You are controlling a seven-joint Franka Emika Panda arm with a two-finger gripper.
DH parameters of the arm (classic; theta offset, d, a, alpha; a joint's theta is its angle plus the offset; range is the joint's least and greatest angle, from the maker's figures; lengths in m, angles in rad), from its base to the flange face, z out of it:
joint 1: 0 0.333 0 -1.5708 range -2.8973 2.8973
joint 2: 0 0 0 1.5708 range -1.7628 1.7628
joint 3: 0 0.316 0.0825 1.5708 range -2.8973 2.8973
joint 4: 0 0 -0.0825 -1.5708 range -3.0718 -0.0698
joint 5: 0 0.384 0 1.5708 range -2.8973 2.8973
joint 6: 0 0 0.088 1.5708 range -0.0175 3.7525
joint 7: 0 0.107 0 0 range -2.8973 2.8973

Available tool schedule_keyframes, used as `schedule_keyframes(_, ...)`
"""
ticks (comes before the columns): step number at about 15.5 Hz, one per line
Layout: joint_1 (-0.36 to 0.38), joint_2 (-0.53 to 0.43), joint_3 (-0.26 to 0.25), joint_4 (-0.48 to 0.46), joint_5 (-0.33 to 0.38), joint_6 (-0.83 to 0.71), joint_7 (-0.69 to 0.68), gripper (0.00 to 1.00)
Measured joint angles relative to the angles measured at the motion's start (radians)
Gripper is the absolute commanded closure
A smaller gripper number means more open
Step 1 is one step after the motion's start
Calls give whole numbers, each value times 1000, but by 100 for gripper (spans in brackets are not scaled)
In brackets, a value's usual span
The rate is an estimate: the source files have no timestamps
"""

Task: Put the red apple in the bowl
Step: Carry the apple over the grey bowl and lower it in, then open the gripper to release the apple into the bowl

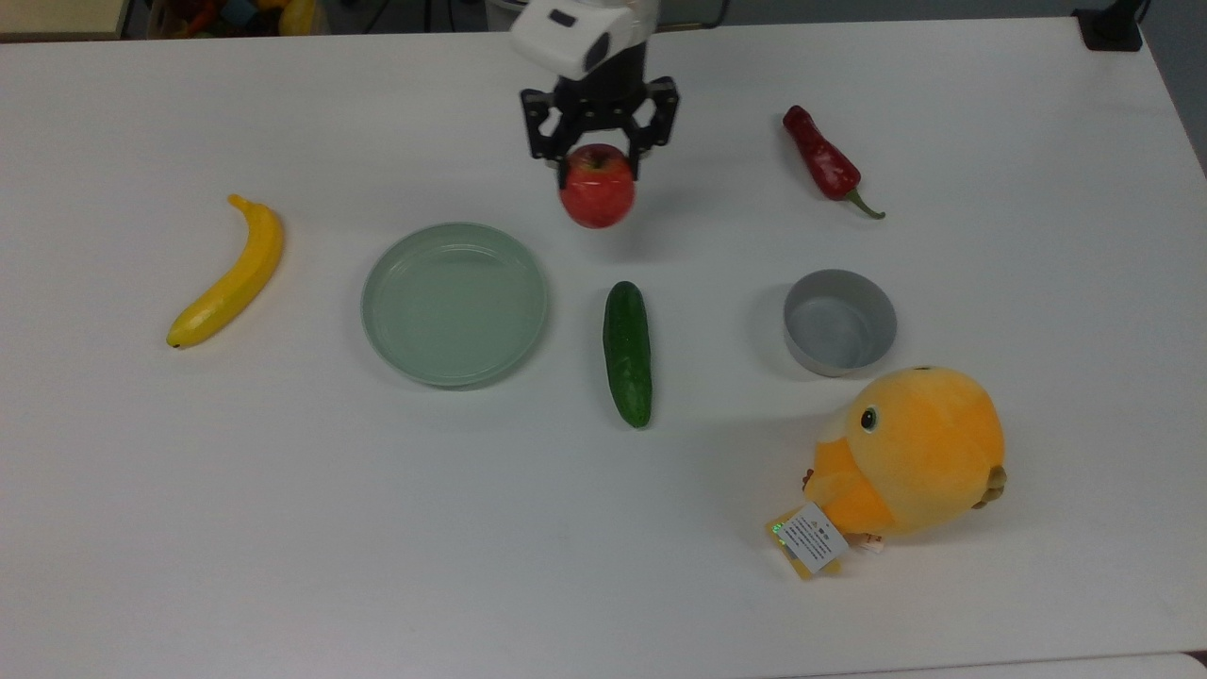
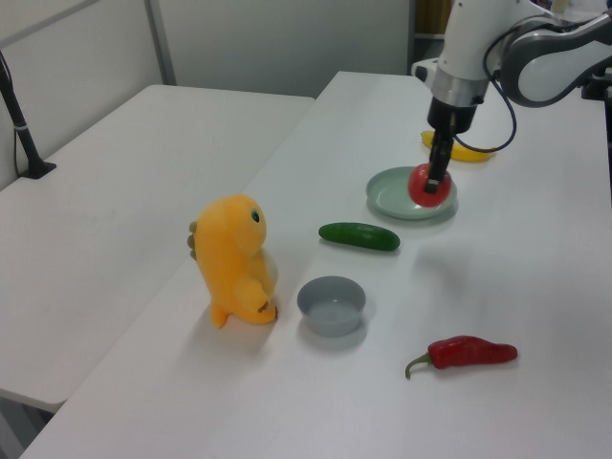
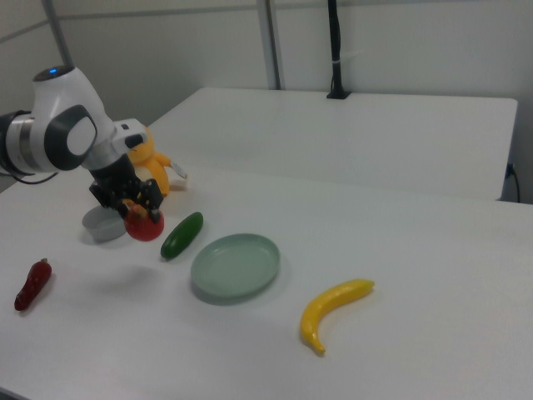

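My gripper (image 1: 598, 168) (image 2: 434, 182) (image 3: 140, 213) is shut on the red apple (image 1: 597, 193) (image 2: 430, 187) (image 3: 144, 227) and holds it in the air above the table. In the top view the apple hangs between the green plate and the red chili, above the cucumber's far end. The grey bowl (image 1: 839, 322) (image 2: 332, 305) (image 3: 103, 225) stands empty, to the lower right of the apple in the top view, next to the yellow plush toy.
A pale green plate (image 1: 454, 303), a cucumber (image 1: 628, 353), a banana (image 1: 228, 274), a red chili pepper (image 1: 825, 164) and an orange plush toy (image 1: 905, 455) lie spread over the white table (image 1: 377, 528). The toy sits right beside the bowl.
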Motion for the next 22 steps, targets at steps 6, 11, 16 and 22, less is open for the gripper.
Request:
schedule_keyframes(6, 85, 207, 18, 250, 9, 1, 67, 66)
schedule_keyframes(11, 173, 336, 27, 391, 9, 1, 227, 66)
schedule_keyframes(16, 233, 426, 32, 464, 9, 1, 313, 66)
schedule_keyframes(22, 233, 501, 49, 531, 9, 115, 319, 5)
